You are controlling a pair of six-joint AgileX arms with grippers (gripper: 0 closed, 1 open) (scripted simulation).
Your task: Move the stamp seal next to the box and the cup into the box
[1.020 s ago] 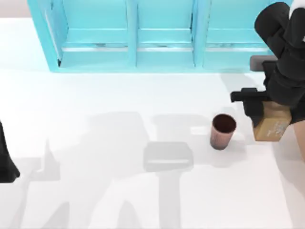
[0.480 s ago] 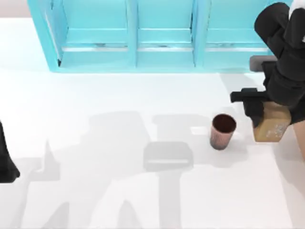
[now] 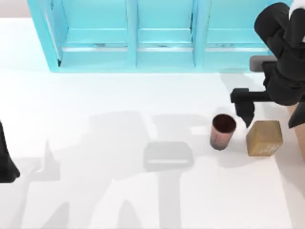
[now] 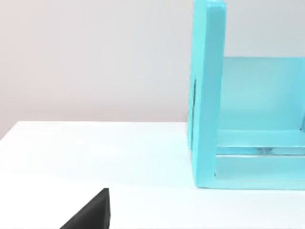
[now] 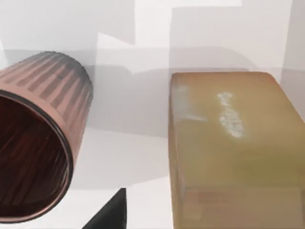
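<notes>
Now that the stamp seal (image 3: 264,138) is sitting free on the surface, right end effector (image 3: 268,117) is hanging above it w/ fingers spread, holding nothing.
Half a sec ago the seal was pinched and raised; it's now lying just beside the cup (image 3: 222,131), near the right edge where a sliver of the box (image 3: 302,143) is showing, so the seal step is looking done & the cup is waiting, still upright. Left arm is idling at the left edge; its fingers, can't tell. White surface (image 3: 119,95) is carrying a turquoise shelf unit (image 3: 143,33) at the back, a plain pale wall behind.
</notes>
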